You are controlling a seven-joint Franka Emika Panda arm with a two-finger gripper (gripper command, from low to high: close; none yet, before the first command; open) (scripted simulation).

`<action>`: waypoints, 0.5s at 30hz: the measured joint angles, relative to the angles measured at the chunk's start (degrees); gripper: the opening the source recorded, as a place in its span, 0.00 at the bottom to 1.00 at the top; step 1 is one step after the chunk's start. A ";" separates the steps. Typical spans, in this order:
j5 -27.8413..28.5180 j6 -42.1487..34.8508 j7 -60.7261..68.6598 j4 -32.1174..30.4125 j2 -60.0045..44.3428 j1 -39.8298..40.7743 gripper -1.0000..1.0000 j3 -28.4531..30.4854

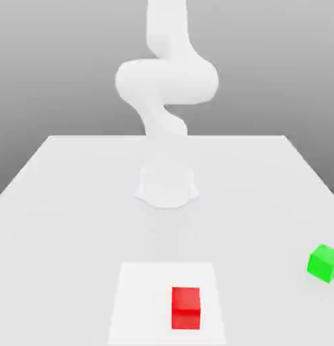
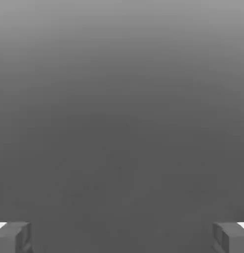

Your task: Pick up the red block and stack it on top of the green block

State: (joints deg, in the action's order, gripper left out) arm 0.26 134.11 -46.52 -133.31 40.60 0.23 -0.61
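In the exterior view, a white table stretches back to a grey backdrop. The white arm rises from a round base standing near the middle of the table, bends into a thick elbow and runs up out of the top of the picture. The red block sits flat on the table at the near edge, on a paler square patch of the surface, a little toward the exterior view's right of that patch's middle. The green block rests on the table close to the exterior view's right edge, slightly farther back than the red one and turned at a small angle. The two blocks are well apart, and nothing touches either of them.

In the hand view, the gripper looks out over a plain grey surface. Its two grey fingertips stand at opposite corners of the picture, spread wide, with nothing between them.
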 joint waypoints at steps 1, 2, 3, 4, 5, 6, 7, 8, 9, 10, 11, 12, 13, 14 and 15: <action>0.12 1.00 -0.30 -0.66 -2.26 0.09 0.50 -0.25; 0.24 1.97 -0.60 -1.29 -4.43 0.16 0.50 -0.49; 0.37 2.91 -0.89 -1.91 -6.55 0.23 0.50 -0.71; 0.51 3.84 -1.19 -2.52 -8.65 0.26 0.50 -0.90; 0.63 4.77 -1.48 -3.13 -10.74 0.31 0.50 -1.10; 0.75 5.69 -1.76 -3.73 -12.82 0.36 0.50 -1.30; 0.87 6.62 -2.04 -4.34 -14.90 0.41 0.50 -1.49; 0.98 7.54 -2.32 -4.95 -16.98 0.47 0.50 -1.69; 1.09 8.46 -2.60 -5.55 -19.06 0.50 0.50 -1.87; 1.20 9.39 -2.87 -6.16 -21.14 0.54 0.50 -2.05; 1.31 10.31 -3.15 -6.76 -23.22 0.54 0.50 -2.19; 1.42 11.23 -3.42 -7.37 -25.30 0.53 0.50 -2.33; 1.51 12.15 -3.69 -7.97 -27.37 0.52 0.50 -2.45; 1.59 13.08 -3.95 -8.58 -29.45 0.50 0.50 -2.57; 1.66 14.00 -4.19 -9.18 -31.53 0.47 0.50 -2.69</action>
State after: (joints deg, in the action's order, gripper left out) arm 1.92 148.11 -50.72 -142.49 9.07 0.70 -3.30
